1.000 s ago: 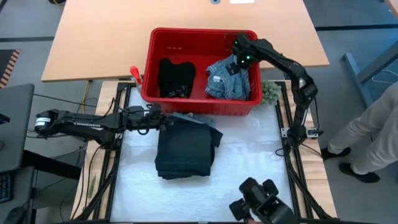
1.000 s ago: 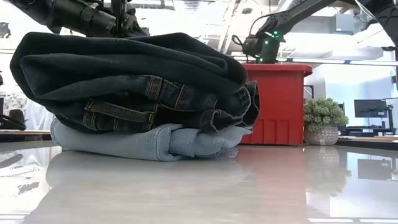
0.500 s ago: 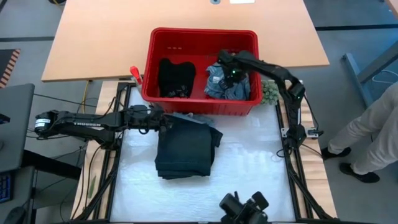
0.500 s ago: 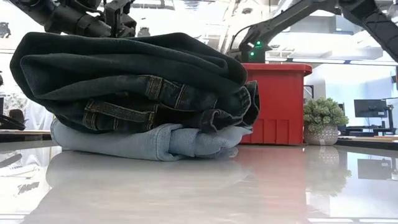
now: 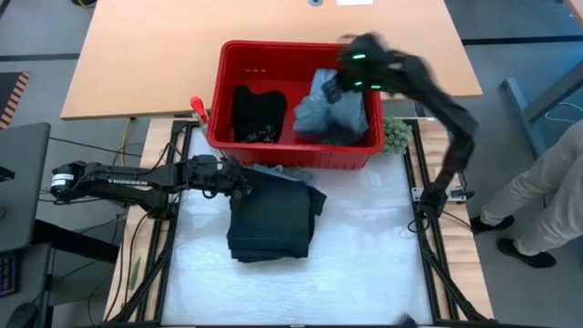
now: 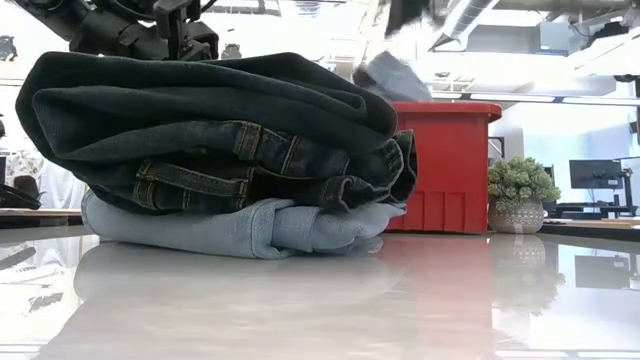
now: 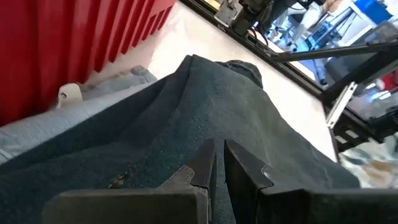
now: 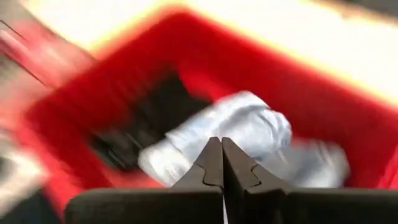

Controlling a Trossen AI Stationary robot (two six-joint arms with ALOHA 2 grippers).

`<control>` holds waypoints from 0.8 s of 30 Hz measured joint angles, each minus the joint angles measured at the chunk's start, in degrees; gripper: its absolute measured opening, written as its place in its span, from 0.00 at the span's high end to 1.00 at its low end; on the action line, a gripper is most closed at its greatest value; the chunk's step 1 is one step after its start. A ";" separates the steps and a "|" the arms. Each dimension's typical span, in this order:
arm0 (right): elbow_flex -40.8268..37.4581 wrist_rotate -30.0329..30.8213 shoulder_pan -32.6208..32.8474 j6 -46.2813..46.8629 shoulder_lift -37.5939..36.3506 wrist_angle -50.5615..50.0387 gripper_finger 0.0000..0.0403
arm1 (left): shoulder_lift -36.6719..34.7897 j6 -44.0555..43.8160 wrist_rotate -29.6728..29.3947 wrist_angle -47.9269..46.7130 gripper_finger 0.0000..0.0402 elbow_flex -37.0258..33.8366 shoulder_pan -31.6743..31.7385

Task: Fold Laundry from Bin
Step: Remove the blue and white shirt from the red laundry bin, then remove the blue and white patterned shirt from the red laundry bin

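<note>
The red bin [image 5: 221, 96] stands at the table's far side, with a black garment [image 5: 257, 111] in its left half. My right gripper [image 8: 222, 155] is above the bin's right half, shut on a light blue-grey garment [image 5: 332, 107] that rises over the rim [image 6: 392, 75]. In front of the bin, folded dark jeans [image 5: 271, 223] lie flat on a folded light blue garment [image 6: 250, 230]. My left gripper [image 7: 219, 163] is shut at the stack's far left corner [image 5: 244, 180]. My right gripper holds the light garment by a bunched upper part [image 8: 217, 129], coming slanting down from above; its own fingers hide the exact spot. The garment hangs below the fingers, its lower part still inside the bin. My left gripper's shut fingertips [image 7: 202, 163] lie at the top layer of the dark jeans [image 7: 205, 118], slanting down from the table's left. I cannot tell whether they touch it.
A small green plant [image 5: 394, 137] stands just right of the bin. A red-handled tool [image 5: 197, 107] lies at the bin's left. A wooden table [image 5: 164, 55] lies beyond the bin. A person [image 5: 556, 191] stands at the right.
My right gripper dipped into the bin's right half onto the light garment, then rose fast. The garment's upper part now stands above the rim while the rest stays in the bin. My left gripper has tipped a little farther down over the stack.
</note>
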 joint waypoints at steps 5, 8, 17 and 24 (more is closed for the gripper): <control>6.34 0.01 9.69 0.03 -10.93 12.58 0.96 | 0.01 1.06 -1.19 1.07 0.95 -0.09 -0.01; 5.24 -1.77 16.87 0.00 -18.72 22.44 0.95 | 0.03 -3.85 -0.92 5.43 0.95 -0.11 -0.43; 5.24 9.17 33.24 4.91 -26.42 -2.15 0.94 | 0.01 -8.22 -3.17 21.96 0.95 -0.11 -6.60; 2.35 10.49 27.76 5.17 -17.00 -14.19 0.87 | 0.03 -10.93 -18.78 22.28 0.95 -0.11 -13.74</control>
